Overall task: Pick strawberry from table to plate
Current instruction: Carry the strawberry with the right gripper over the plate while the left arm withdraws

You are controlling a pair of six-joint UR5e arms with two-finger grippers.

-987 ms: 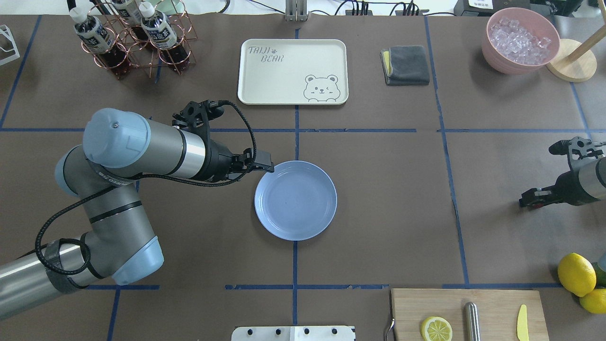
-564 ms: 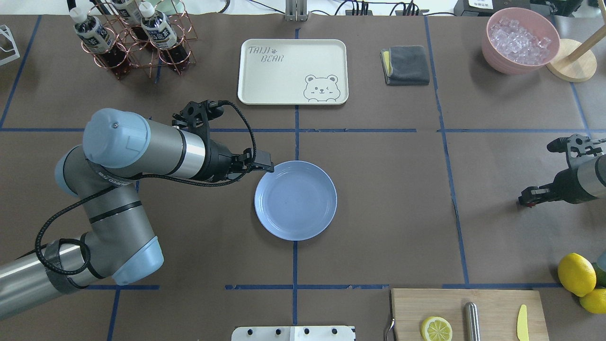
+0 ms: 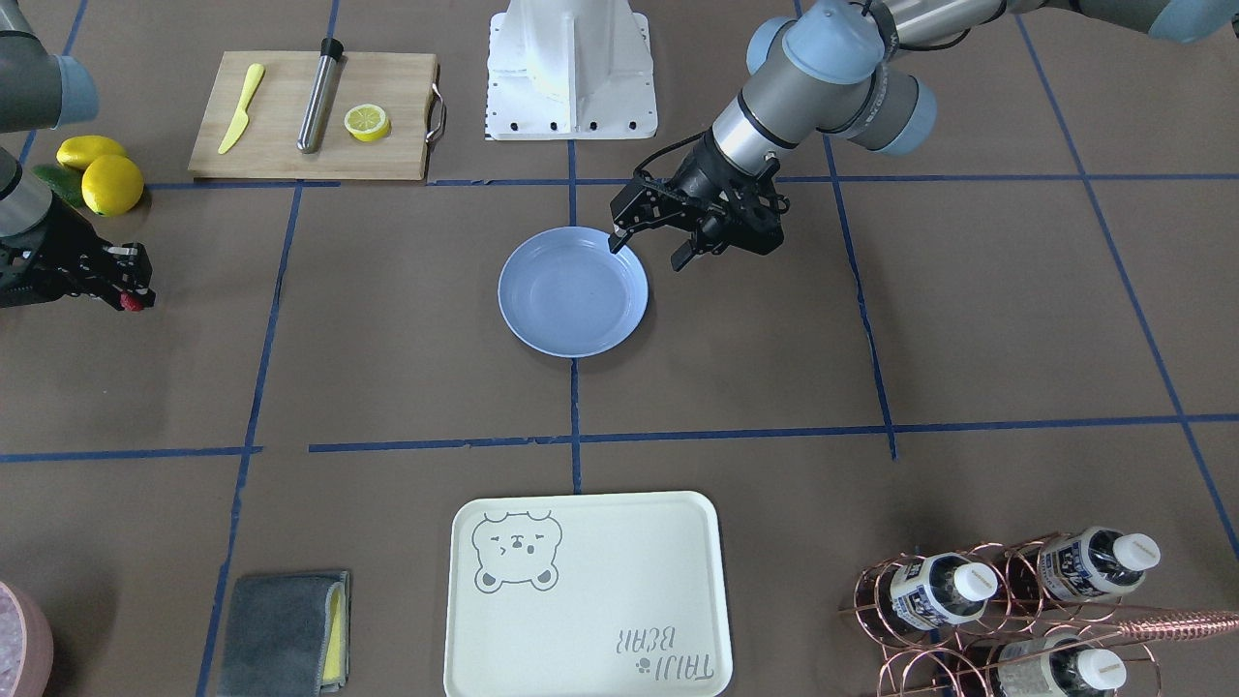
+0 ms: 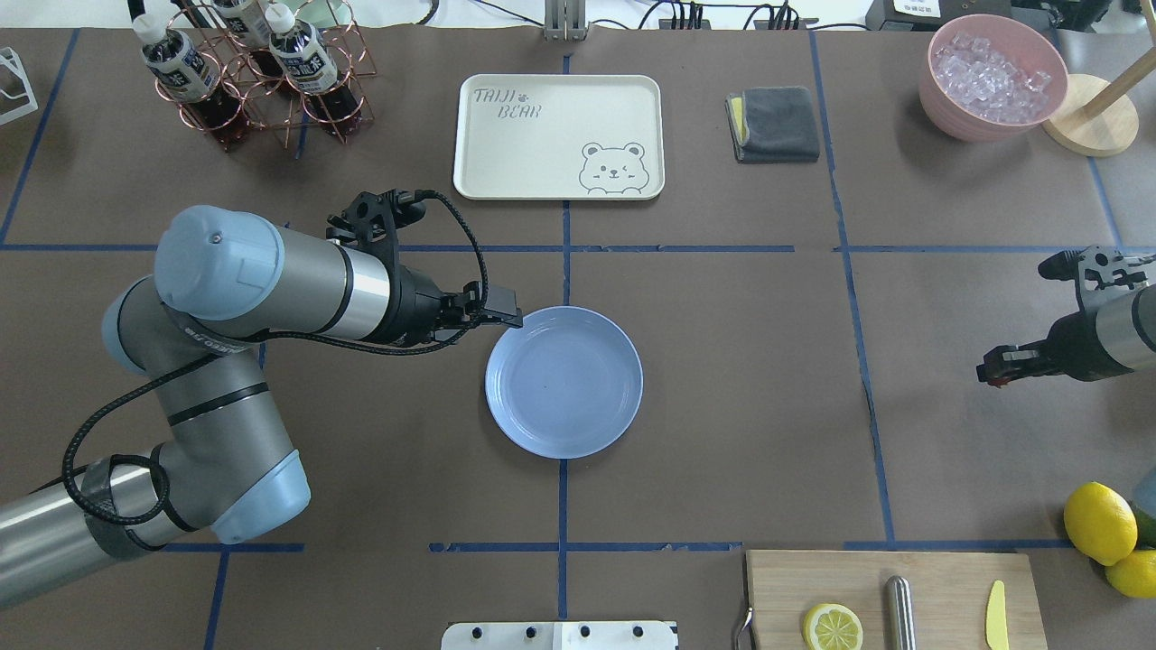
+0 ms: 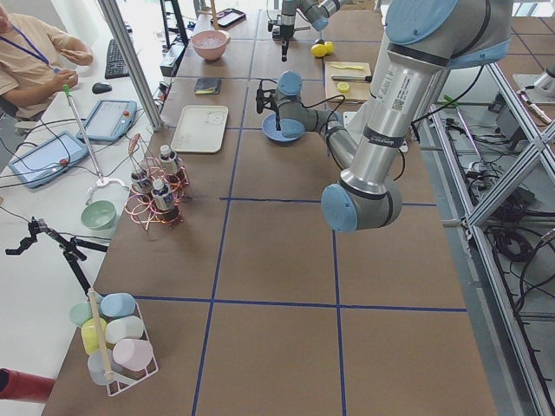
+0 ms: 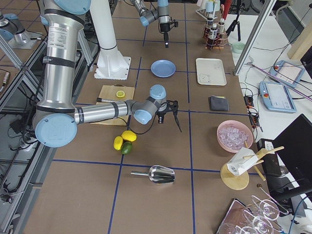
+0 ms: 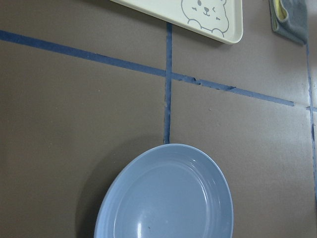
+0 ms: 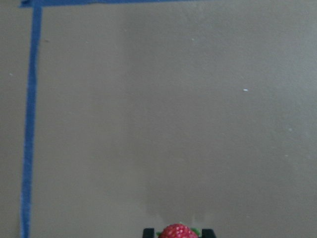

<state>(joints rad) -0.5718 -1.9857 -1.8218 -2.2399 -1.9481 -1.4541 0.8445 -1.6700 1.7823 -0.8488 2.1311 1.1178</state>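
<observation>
The strawberry (image 8: 177, 231) is small and red, held between the two black fingertips of my right gripper (image 8: 178, 233), which is shut on it above the brown table (image 4: 750, 361). In the front-facing view the strawberry (image 3: 129, 302) shows as a red spot at the tip of the right gripper (image 3: 124, 290), far from the plate (image 3: 571, 290). The light blue plate (image 4: 564, 382) lies empty at the table's middle. My left gripper (image 3: 648, 252) is open at the plate's rim, one finger over the edge, the other outside it.
A cream bear-print tray (image 4: 558, 135) lies beyond the plate. A cutting board (image 4: 894, 598) holds a lemon half, a metal rod and a yellow knife. Lemons (image 4: 1099, 522), a grey cloth (image 4: 774, 124), a bottle rack (image 4: 253, 72) and a pink bowl of ice (image 4: 992, 77) line the edges.
My right gripper has moved a little toward the plate with the strawberry in it. The left arm has barely moved.
</observation>
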